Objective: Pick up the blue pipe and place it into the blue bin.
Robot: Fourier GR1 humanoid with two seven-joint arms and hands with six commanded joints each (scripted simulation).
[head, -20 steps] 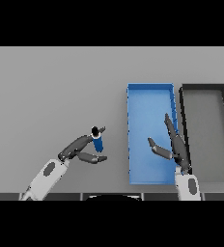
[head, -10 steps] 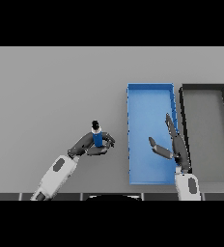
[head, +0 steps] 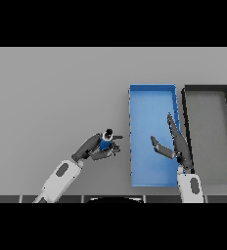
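Hiding most of the blue pipe (head: pixel 104 143), the left hand (head: pixel 93 148) curls around it just left of the blue bin (head: pixel 150 97). Only a blue patch, white ring and dark tip show. The right hand (head: pixel 176 144) hangs spread above the bin.

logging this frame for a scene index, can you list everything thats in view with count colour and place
blue pipe: one, blue with dark ends, held over the table left of the blue bin
blue bin: one, blue, right of centre on the table, nothing inside it
black bin: one, black rim with grey floor, right beside the blue bin at the table's right side
table: one, grey, fills the view
left hand: one, dark, fingers curled round the blue pipe, just left of the blue bin
right hand: one, dark, fingers straight, over the blue bin's right edge, holding nothing
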